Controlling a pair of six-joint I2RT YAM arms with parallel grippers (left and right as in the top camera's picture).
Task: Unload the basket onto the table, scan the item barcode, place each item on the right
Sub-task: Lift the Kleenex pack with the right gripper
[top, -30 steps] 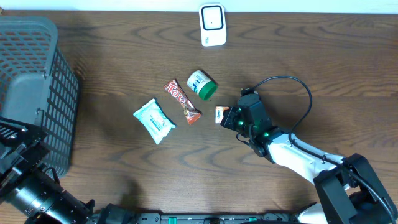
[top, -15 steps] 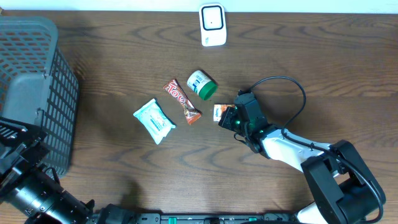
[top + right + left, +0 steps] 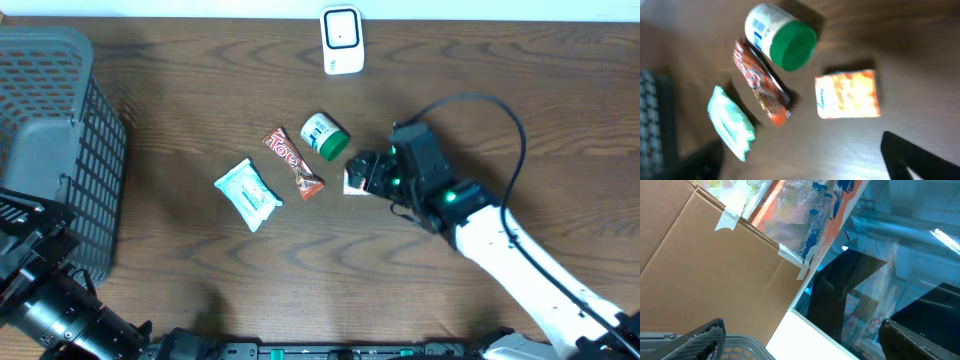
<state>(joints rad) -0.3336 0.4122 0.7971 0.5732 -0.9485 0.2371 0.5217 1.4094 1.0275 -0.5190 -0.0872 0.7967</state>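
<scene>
orange packet (image 3: 847,94) lies long axis crosswise in right wrist view, right fingers (image 3: 912,157) and left fingers (image 3: 700,338) wide.

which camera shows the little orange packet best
The right wrist view: the orange packet lies whole and flat on the table, nothing covering it. The overhead catches only a sliver of it, the rest hidden under the right arm. The left wrist view does not show it at all.

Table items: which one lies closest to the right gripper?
The orange packet, right at the right gripper; the green-lidded jar, brown bar and pale pouch lie farther off.
</scene>
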